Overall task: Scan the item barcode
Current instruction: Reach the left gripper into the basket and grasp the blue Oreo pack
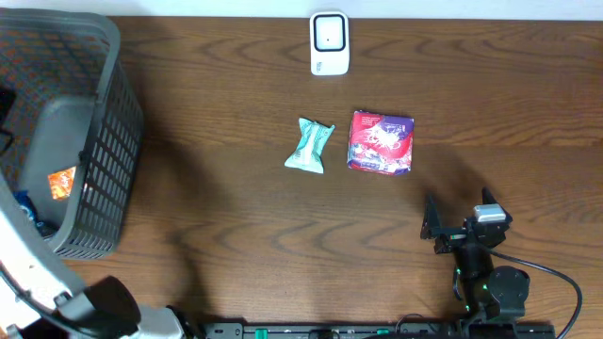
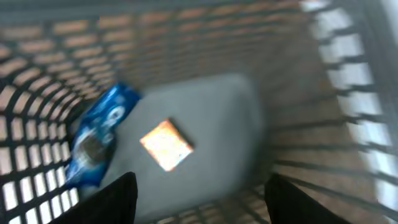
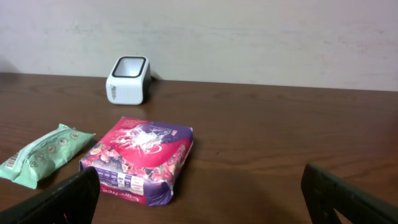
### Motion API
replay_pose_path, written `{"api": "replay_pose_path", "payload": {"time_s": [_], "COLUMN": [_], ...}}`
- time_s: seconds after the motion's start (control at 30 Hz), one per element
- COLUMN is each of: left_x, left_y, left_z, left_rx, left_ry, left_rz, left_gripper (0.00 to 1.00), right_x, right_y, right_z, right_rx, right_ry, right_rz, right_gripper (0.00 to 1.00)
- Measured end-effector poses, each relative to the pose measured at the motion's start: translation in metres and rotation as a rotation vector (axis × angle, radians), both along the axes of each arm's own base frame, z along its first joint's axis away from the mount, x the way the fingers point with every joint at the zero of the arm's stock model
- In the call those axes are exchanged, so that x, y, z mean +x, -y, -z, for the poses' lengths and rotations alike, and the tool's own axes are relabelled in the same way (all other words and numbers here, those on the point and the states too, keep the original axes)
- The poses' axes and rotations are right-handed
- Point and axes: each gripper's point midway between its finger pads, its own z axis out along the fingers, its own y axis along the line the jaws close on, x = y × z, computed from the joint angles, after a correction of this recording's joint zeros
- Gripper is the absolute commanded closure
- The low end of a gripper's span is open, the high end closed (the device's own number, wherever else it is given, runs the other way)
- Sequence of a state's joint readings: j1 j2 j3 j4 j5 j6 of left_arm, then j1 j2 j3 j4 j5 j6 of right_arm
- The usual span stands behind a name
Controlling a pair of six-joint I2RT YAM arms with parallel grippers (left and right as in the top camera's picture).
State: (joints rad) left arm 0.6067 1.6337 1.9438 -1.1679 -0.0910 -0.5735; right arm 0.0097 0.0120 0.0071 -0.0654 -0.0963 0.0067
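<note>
Over the basket [image 1: 111, 160], we held our left gripper [image 2: 202, 193] spread and empty above the orange packet [image 2: 166, 144]. The blue packet [image 2: 99, 140] nearby could get pinched instead. Our right gripper [image 3: 199, 199] gaped idle.

A dark brown wood-grain counter [image 1: 236, 217] fills the overhead view. Along its far edge rises a plain, pale wall [image 3: 249, 37], evenly lit; soft shadows lie on the wood.

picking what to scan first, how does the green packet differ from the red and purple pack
The green packet is slim and pale; the red and purple pack is wider and squarer. The packet lies askew, the pack nearly straight. Both lie flat on the table.
</note>
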Motion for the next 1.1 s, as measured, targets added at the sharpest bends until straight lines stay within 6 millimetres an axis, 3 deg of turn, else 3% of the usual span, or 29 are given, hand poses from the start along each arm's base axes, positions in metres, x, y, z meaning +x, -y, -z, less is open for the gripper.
{"api": "replay_pose_path", "payload": {"time_s": [0.1, 0.27, 0.43, 0.57, 0.77, 1.1], "left_x": [-0.006, -0.010, -0.030, -0.051, -0.070, -0.089], "left_y": [-0.010, -0.007, -0.013, -0.021, -0.029, -0.042], "left_z": [0.042, 0.107, 0.151, 0.170, 0.180, 0.206], "left_rx": [-0.077, -0.179, -0.187, -0.143, -0.082, -0.072], "left_ry": [-0.089, -0.247, -0.426, -0.554, -0.657, -0.688], "left_rz": [-0.047, -0.041, -0.067, -0.103, -0.136, -0.162], "left_gripper": [0.34, 0.35, 0.35, 0.35, 0.35, 0.35], "right_x": [0.000, 0.000, 0.000, 0.000, 0.000, 0.000], "right_y": [0.000, 0.000, 0.000, 0.000, 0.000, 0.000], "right_z": [0.000, 0.000, 0.000, 0.000, 0.000, 0.000], "right_rx": [0.000, 0.000, 0.000, 0.000, 0.000, 0.000], "right_ry": [0.000, 0.000, 0.000, 0.000, 0.000, 0.000], "right_rz": [0.000, 0.000, 0.000, 0.000, 0.000, 0.000], "right_gripper": [0.01, 0.01, 0.01, 0.01, 0.01, 0.01]}}
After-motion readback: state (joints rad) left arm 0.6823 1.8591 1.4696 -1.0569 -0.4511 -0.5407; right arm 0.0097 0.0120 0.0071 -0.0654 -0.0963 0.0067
